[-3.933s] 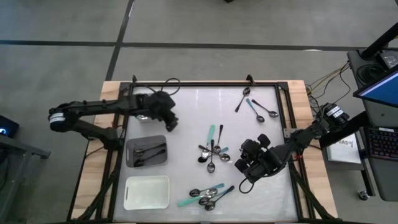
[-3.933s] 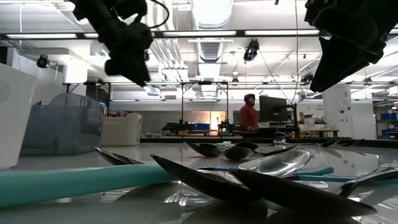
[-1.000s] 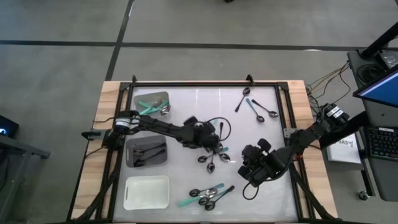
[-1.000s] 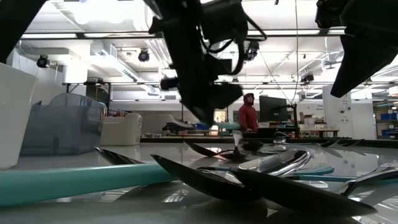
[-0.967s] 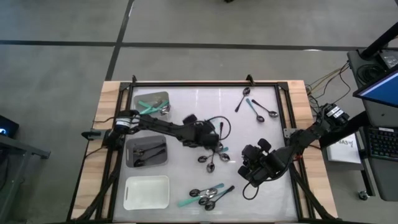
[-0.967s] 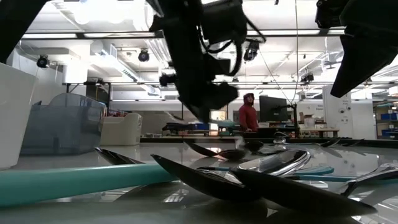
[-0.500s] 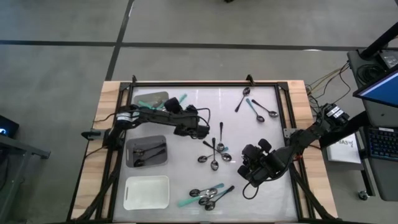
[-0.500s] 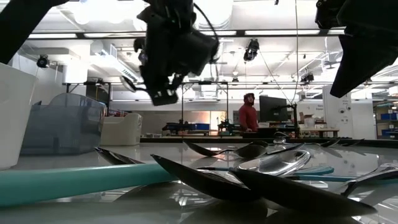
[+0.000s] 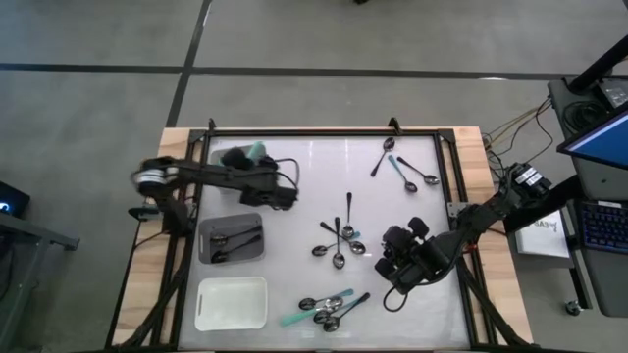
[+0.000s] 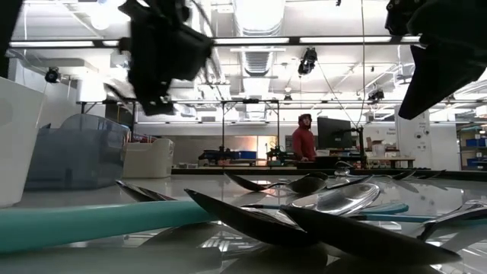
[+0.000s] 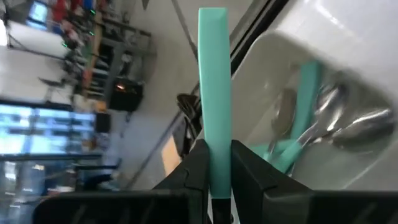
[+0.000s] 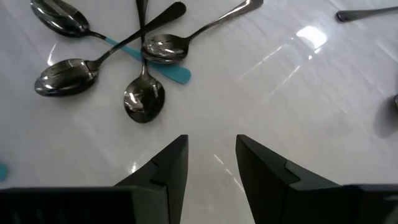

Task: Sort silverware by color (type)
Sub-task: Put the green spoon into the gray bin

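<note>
My left gripper [image 9: 250,154] hovers at the far left of the table, shut on a teal-handled spoon [image 9: 258,149]. Below it lies a grey tray [image 11: 354,180] with teal-handled spoons [image 11: 305,106] in it. My right gripper [image 9: 394,263] stands open and empty over the table's right half; in its wrist view [image 12: 211,155] it looks at a crossed cluster of spoons [image 9: 339,240] lying flat at mid-table. More spoons lie at the near edge [image 9: 329,306] and the far right [image 9: 402,167]. My left gripper pinches the spoon's teal handle [image 11: 214,155] between its two fingers [image 11: 198,168]. The handle's flat free end [image 11: 213,25] juts out well past the fingertips. The bowl end is hidden behind the gripper. The spoon is lifted clear, above the tray.
A grey tray [image 9: 253,221] with black-handled spoons sits left of centre, with a white tray [image 9: 231,304] nearer the front edge. A black frame [image 9: 324,133] rims the table. The low view shows a blue bin [image 10: 76,148] and a person [image 10: 304,141] far behind.
My left gripper has risen from the mid-table cluster with the teal-handled spoon. It has carried it toward the table's far left, to above the tray of teal spoons. The spoon stays lifted clear. The cluster at mid-table is left with fewer spoons.
</note>
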Robot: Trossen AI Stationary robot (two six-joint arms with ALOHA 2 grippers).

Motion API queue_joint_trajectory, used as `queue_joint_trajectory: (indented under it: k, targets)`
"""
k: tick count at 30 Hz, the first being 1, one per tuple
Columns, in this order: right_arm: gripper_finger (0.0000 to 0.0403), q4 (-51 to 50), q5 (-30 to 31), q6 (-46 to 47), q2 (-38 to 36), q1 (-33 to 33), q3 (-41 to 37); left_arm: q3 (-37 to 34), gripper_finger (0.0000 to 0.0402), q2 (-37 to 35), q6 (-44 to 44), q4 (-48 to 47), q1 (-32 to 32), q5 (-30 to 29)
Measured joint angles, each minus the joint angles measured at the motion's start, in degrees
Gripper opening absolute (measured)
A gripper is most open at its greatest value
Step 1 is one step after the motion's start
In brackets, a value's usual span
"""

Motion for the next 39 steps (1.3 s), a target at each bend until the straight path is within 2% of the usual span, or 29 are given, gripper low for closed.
queue_joint_trajectory:
  k: [2, 8, 15, 25, 32, 39]
  targets:
    - [0.0127, -0.1, 0.0, 0.6, 0.0, 0.0, -0.5, -4.7, 0.0025, -5.2, 2.8, 3.5, 0.9, 1.3]
    - [0.0127, 0.0, 0.0, 1.1, 0.0, 0.0, -1.4, -17.0, 0.0025, -20.0, 18.8, 19.0, 4.8, 9.0]
    - [0.0127, 0.0, 0.1, 3.0, 0.0, 0.0, -1.4, -23.7, 0.0025, -30.1, 33.0, 36.5, 10.0, 15.6]
    - [0.0127, 0.1, 0.1, 3.9, 0.0, 0.0, -1.4, -23.8, 0.0039, -30.6, 38.3, 38.8, 15.0, 18.7]
    - [0.0127, 0.1, 0.1, 3.9, 0.0, 0.0, -1.4, -23.8, 0.0045, -30.1, 38.5, 38.8, 15.2, 18.8]
    - [0.0127, 0.1, 0.0, 3.8, 0.0, 0.0, -1.4, -23.8, 0.0076, -30.1, 40.8, 39.3, 15.2, 18.4]
